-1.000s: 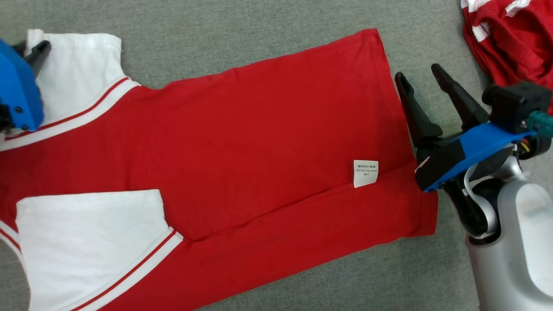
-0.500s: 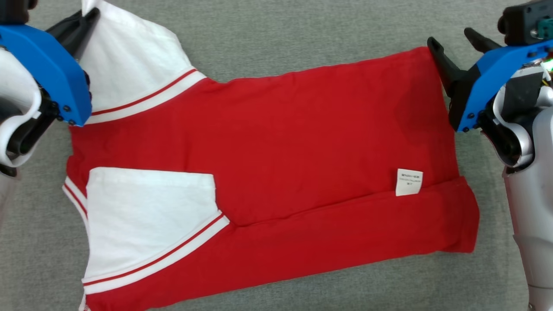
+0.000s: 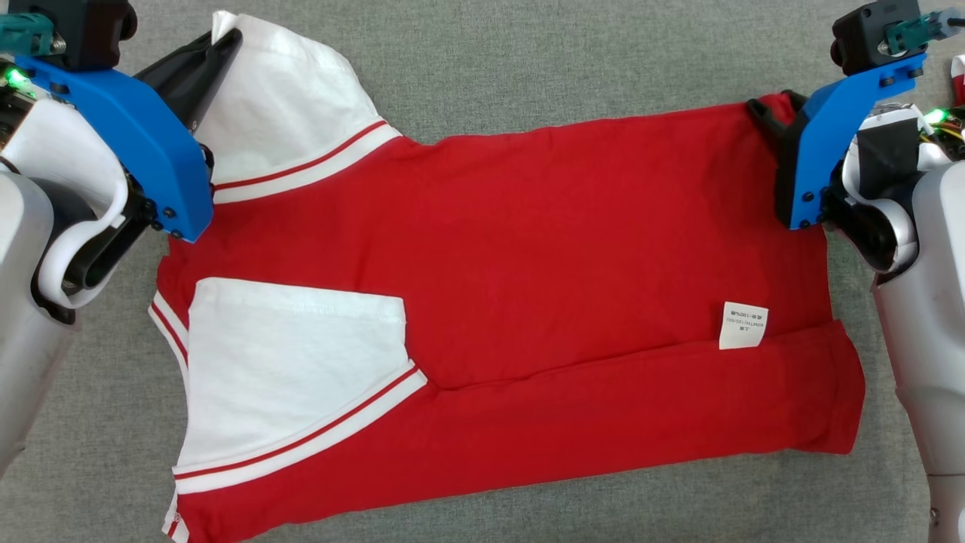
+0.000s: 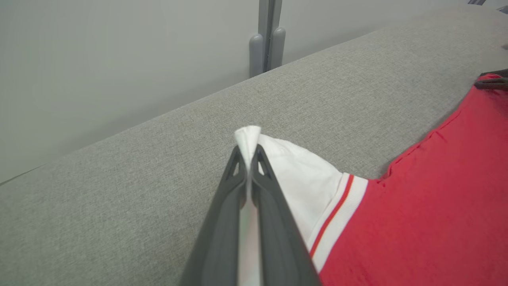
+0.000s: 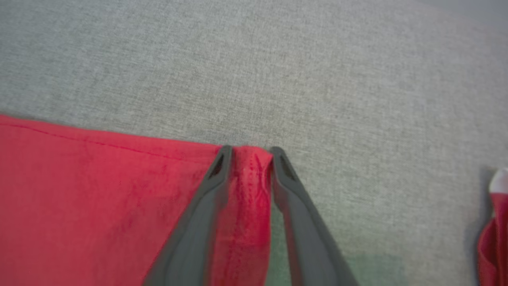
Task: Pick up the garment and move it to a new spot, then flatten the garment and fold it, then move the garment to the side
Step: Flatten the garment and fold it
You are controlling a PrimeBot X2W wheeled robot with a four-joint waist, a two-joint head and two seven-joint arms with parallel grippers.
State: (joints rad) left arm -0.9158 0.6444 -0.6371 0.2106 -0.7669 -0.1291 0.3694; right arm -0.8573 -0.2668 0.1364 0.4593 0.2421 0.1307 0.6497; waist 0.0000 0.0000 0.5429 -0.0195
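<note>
Red garment [image 3: 528, 264], label [image 3: 743, 325] seen from head, sleeve [image 4: 301, 178] pinched in left claw [image 4: 249, 151]

A grey woven tabletop [image 3: 528, 60] spreads wide. Off to the right on it lies a bunched red-and-white cloth [image 5: 494, 238]. Behind the tabletop stands a pale grey wall [image 4: 99, 59] with a grey upright post [image 4: 268, 39] against it.

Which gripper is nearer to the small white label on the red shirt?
Right. The right gripper sits at a corner of the shirt, on the same end as the label. The left gripper pinches the white sleeve at the opposite end.
</note>
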